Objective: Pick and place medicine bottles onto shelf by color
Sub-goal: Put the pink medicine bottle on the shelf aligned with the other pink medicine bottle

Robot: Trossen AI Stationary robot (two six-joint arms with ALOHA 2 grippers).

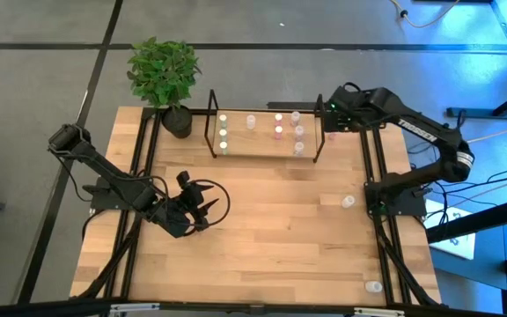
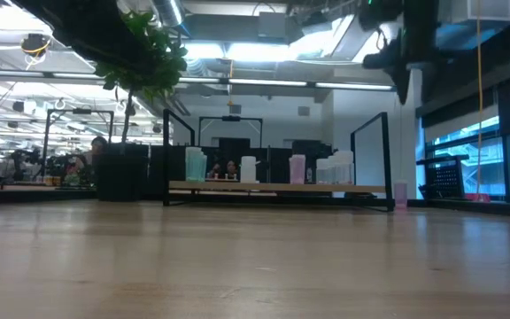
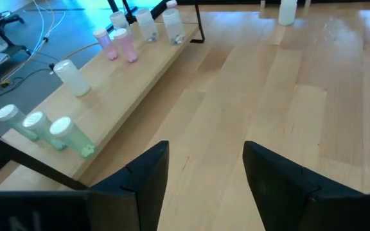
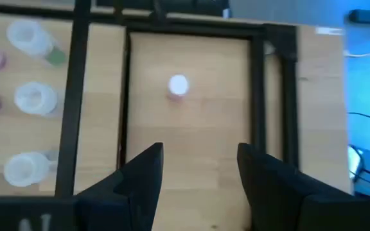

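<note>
The shelf [image 1: 262, 132] stands at the far middle of the table [image 1: 262, 238], just beside a potted plant [image 1: 164, 75], and carries most of the medicine bottles: three yellow-green bottles [image 3: 47, 128] clustered at its plant end, one white bottle [image 3: 71, 77] farther along, two pink bottles [image 3: 117, 43] past that, and clear bottles [image 3: 162, 24] at the other end. The right gripper [image 4: 198, 173] hangs above the table just outside the shelf's clear-bottle end, its jaws parted and empty; a lone pink bottle [image 4: 178, 86] stands on the table ahead of the gap between them, apart from both fingers, beside the shelf's upright black end. The left gripper [image 3: 204, 179] hangs well above the near-left part of the table, well apart from the shelf, jaws likewise parted with nothing between them, only bare wood ahead. Two more bottles stand loose near the table's right edge: one [image 1: 349, 202] mid-way along, another [image 1: 373, 286] near the front corner.
</note>
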